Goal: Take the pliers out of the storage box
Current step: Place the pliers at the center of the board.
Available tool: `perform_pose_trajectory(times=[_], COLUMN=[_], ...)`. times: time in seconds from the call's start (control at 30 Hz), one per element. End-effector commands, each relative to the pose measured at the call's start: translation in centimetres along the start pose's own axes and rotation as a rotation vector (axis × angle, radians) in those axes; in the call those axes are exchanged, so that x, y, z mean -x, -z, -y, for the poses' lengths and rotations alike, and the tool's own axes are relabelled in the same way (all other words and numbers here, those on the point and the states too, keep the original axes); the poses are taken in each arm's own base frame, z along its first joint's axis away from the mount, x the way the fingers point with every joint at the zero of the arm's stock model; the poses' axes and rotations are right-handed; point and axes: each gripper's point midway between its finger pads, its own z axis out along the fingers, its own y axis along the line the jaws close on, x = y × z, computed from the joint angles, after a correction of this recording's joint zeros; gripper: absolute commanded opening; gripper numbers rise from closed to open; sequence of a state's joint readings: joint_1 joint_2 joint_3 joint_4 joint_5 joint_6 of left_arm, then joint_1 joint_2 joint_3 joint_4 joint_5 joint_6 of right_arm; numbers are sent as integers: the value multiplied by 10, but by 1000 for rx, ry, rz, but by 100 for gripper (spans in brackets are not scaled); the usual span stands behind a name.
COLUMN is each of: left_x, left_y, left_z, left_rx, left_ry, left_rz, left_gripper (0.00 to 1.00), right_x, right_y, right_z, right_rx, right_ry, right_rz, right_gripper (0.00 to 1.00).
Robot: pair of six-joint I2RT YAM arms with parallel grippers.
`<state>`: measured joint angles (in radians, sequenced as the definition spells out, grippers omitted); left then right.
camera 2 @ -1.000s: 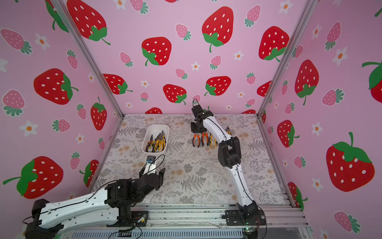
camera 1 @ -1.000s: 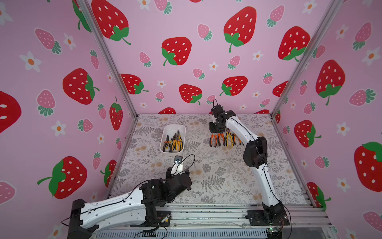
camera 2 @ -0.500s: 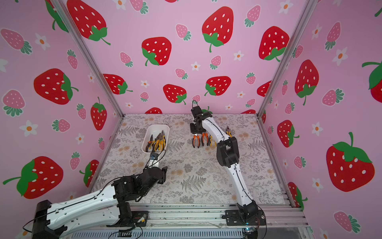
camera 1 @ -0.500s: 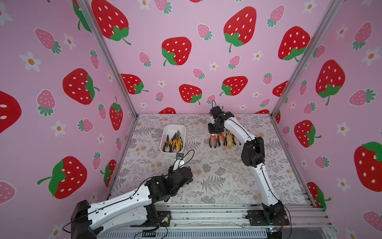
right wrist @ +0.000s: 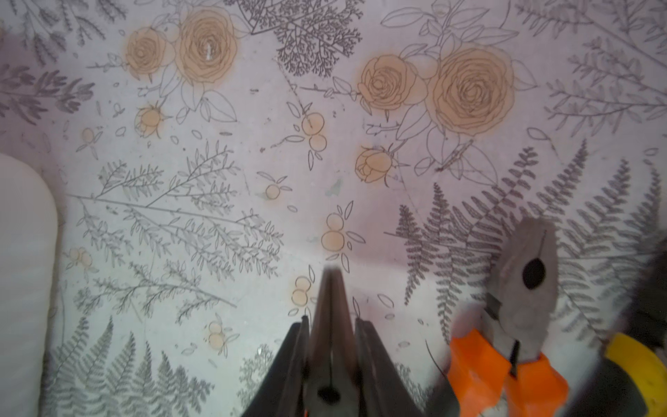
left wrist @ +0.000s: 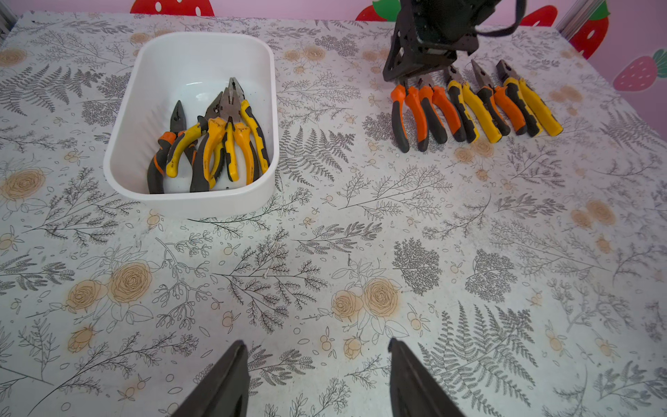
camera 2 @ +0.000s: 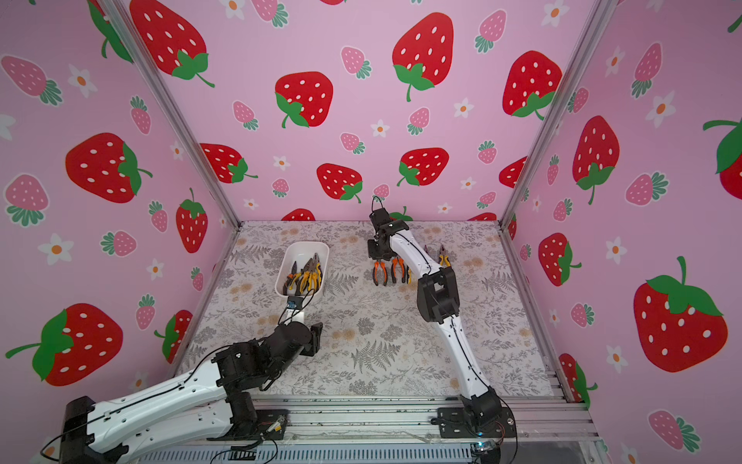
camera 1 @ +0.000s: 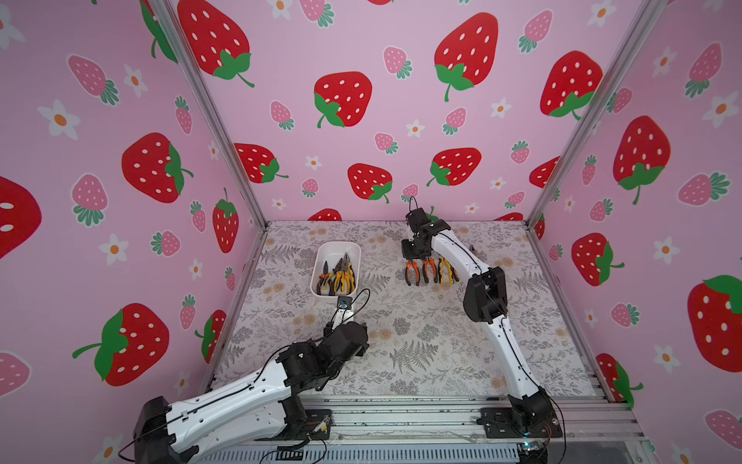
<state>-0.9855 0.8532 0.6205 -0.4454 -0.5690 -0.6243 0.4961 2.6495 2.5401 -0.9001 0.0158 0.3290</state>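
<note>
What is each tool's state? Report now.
Left tool: open, empty.
Right tool: closed on the needle-nosed pliers, at their metal head.

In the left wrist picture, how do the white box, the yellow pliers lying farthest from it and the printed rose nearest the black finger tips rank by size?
1. storage box
2. yellow pliers
3. printed rose, smallest even though it lies nearer the camera
</note>
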Motion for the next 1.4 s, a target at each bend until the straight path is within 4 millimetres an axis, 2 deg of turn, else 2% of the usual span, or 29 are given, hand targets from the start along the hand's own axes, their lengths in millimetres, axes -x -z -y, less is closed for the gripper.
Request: perform_pose_trajectory(times=[0.0, 0.27, 0.5, 0.77, 1.13, 1.2, 1.3, 1.37], left_x=[-1, -3, -6, -8, -10, -9, -9, -8], left_y=[-1, -1, -1, -2, -3, -3, -3, -2], left_z=[-2, -6, -7, -8, -8, -8, -7, -7], left_rx=[-8, -7, -7, -6, -7, -8, -10, -7], left_ry=[5, 13, 22, 28, 34, 34, 34, 32], left_rz=[-2, -6, -10, -13, -19, -18, -21, -24], left_gripper=[62, 62, 62, 62, 62, 62, 62, 62], right_x=[9, 8, 7, 8, 9, 8, 10, 16], right_y=[-10, -15, -16, -15, -11, -11, -9, -2], right_z=[9, 13, 12, 13, 17, 16, 14, 11], right_rx=[-8, -4, 7, 2, -21, -19, -7, 7], right_ry=[-44, -65, -68, -67, -50, -53, -54, -53], right_rz=[30, 21, 17, 21, 27, 24, 31, 50], right_gripper=[28, 28, 36, 26, 25, 27, 39, 43])
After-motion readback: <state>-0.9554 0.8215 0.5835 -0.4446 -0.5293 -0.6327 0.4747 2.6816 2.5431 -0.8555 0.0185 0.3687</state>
